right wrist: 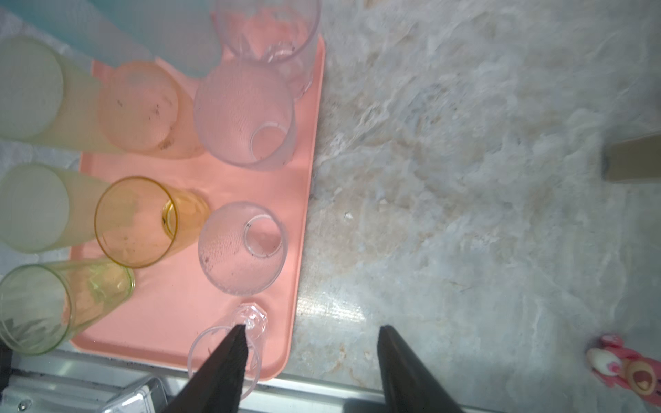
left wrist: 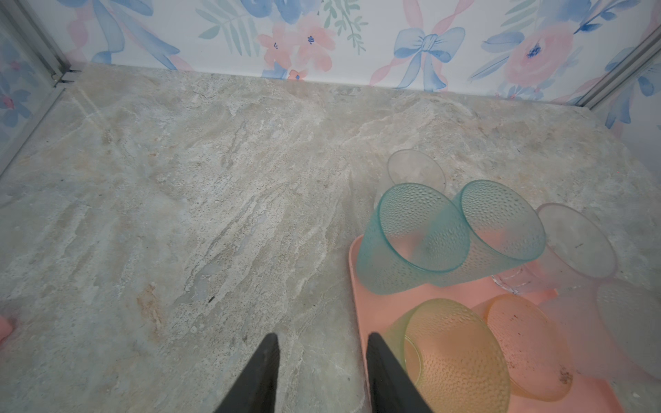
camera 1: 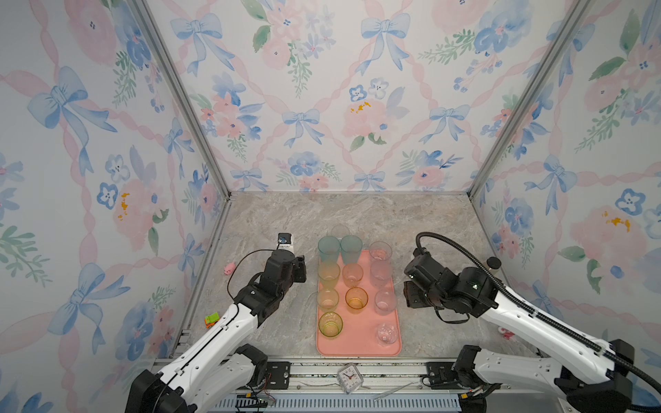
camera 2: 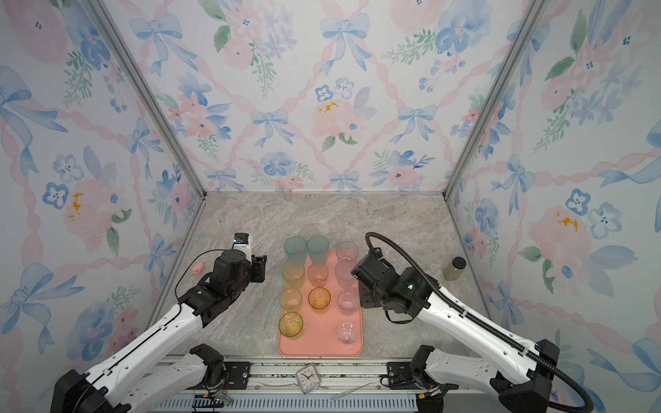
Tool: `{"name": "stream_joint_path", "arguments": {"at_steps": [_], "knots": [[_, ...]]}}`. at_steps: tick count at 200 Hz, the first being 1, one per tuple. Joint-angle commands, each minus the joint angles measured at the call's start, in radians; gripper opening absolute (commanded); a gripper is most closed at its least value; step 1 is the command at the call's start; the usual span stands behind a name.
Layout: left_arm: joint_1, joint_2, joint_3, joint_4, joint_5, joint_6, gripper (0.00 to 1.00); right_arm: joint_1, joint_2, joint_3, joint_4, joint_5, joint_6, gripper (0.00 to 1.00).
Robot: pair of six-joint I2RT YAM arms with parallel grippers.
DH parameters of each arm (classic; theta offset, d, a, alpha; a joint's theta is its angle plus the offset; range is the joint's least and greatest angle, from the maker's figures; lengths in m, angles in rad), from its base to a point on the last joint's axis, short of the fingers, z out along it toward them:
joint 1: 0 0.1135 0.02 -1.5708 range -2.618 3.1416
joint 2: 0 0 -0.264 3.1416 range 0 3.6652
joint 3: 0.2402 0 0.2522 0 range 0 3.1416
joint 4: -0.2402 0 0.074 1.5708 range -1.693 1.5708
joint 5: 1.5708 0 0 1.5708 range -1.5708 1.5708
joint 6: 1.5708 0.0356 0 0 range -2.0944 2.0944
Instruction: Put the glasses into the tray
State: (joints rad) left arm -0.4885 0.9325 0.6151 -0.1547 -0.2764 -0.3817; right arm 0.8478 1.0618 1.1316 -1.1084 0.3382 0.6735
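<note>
We see a marble tabletop [camera 1: 272,221] w/ floral walls [camera 1: 322,107]. The tray [camera 1: 361,339] holds most glasses [camera 1: 356,297] upright; one clear glass [left wrist: 416,171] stands just beyond it. L tool [left wrist: 322,338] & R tool [right wrist: 312,329] are spread, empty.

The tray [camera 1: 357,339] is salmon pink. Just beside the black left gripper [left wrist: 322,338] stands a dimpled glass [left wrist: 458,354] that fades from yellow-green to orange. Beyond it are two dimpled teal glasses [left wrist: 415,232] and a frosted clear glass [left wrist: 416,170]. Near the black right gripper [right wrist: 312,327] are an amber-orange glass [right wrist: 134,221], a green-tinted glass [right wrist: 35,307] and clear glasses [right wrist: 243,246] showing pink through. The table [left wrist: 179,178] is marbled beige-grey. The walls [camera 1: 322,107] are white with blue bows, pink flowers and green leaves.
</note>
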Motion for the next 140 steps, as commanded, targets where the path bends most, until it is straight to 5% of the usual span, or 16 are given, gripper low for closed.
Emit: {"name": "stream_joint_path", "arguments": {"at_steps": [1,20,93,140], "knots": [[0.015,0.013,-0.005,0.017,-0.052,0.020,0.50,-0.091,-0.018,0.057,0.026,0.084,-0.155,0.64],[0.030,0.018,-0.011,0.042,-0.078,0.020,0.97,-0.175,-0.018,0.080,0.108,0.119,-0.221,0.66],[0.073,0.001,-0.047,0.144,-0.236,0.041,0.98,-0.405,-0.063,0.025,0.327,0.109,-0.351,0.71],[0.093,0.011,-0.266,0.564,-0.361,0.234,0.98,-0.493,-0.084,-0.061,0.387,0.087,-0.365,0.72]]}}
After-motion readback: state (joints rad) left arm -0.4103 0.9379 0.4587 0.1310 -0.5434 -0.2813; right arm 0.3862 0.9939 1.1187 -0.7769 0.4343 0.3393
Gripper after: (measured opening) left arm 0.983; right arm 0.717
